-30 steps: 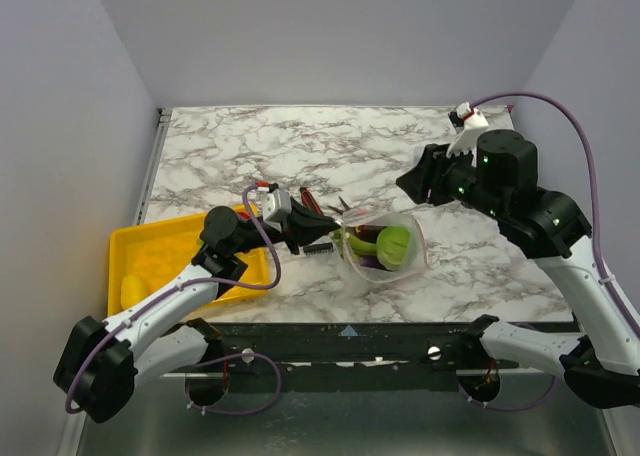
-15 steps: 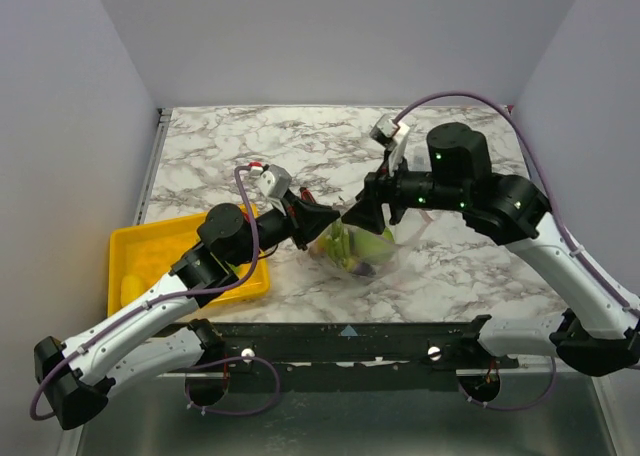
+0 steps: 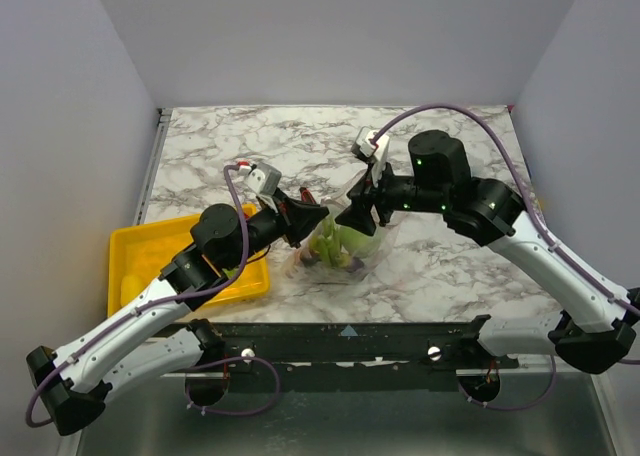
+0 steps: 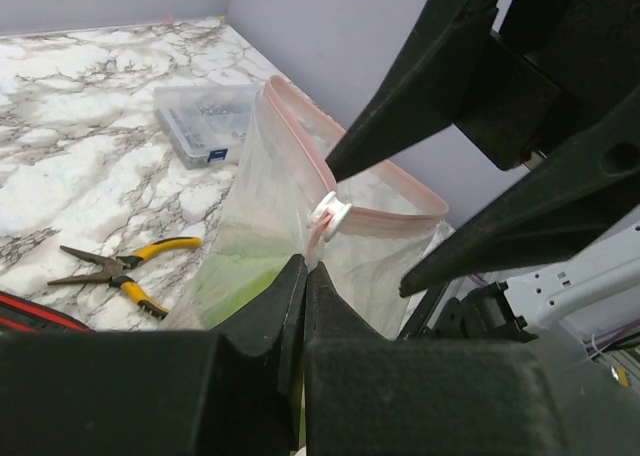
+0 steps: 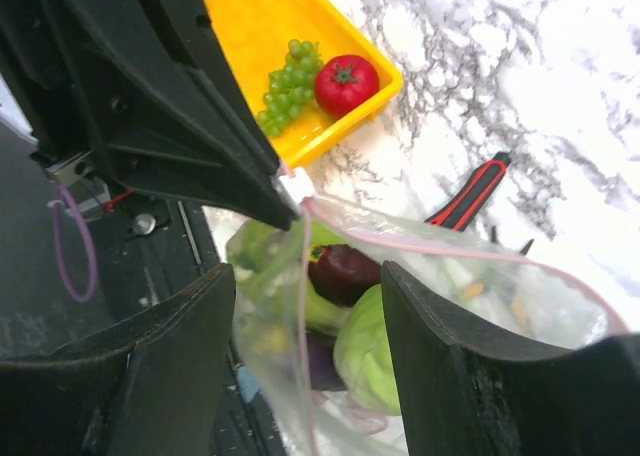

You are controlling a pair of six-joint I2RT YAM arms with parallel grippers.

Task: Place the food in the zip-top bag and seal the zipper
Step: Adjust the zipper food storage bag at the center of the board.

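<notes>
The left gripper [image 4: 305, 268] is pinched tight on the zip-top bag [image 3: 335, 248], at the corner of its mouth just under the white slider [image 4: 331, 214]. The right gripper [image 5: 308, 286] has its jaws set wide, one finger on each side of the bag's mouth, and grips nothing. The pinkish zipper [image 4: 300, 136] gapes between them, unsealed.

The bag hangs upright from the left gripper's hold, over the middle of the marble worktop [image 3: 300, 146] and toward its near edge. I cannot tell whether its bottom rests on the surface. Inside it lie a yellow-green fruit [image 5: 372, 348], a dark purple piece [image 5: 345, 269] and other green food.

A red tomato [image 5: 345, 83] and green grapes [image 5: 285, 81] sit side by side in the yellow tray [image 5: 250, 16], which lies at the worktop's near left corner. A red utility knife [image 5: 468, 193] and yellow-handled pliers [image 4: 130, 271] lie on the worktop beyond the bag, and a clear box [image 4: 203, 126] sits farther off.
</notes>
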